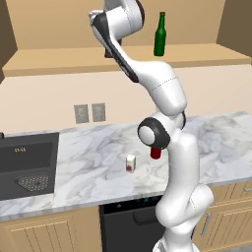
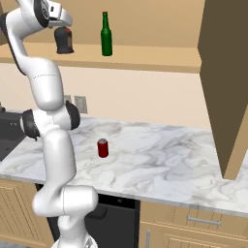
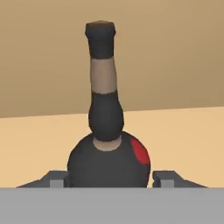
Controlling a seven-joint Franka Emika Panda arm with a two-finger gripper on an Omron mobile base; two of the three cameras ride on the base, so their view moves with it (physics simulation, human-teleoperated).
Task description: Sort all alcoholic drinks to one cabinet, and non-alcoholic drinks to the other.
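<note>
The black bottle (image 3: 107, 148) is seen standing upright on the tan floor of the open cabinet (image 2: 145, 55), at the left part of that shelf. Its round belly sits between the two finger tips (image 3: 56, 178) of the gripper (image 2: 64, 35). A small gap is seen on each side of the belly in the hand view, so the fingers look let go, not squeezed on the bottle. A red mark is seen on the right side of the belly, and a tan band is seen on the thin neck.

The green bottle (image 2: 106, 35) is stood upright on the same shelf, to the right of the black bottle and apart from it. Its red cap is seen at the top.

The red can (image 2: 102, 147) is stood upright on the marble counter (image 2: 160, 160), down below the shelf. The small white carton (image 1: 130, 163) is seen on the counter too, near the can and to its left in the left base view. A dark sink (image 1: 27, 165) is set into the counter at the far left.
</note>
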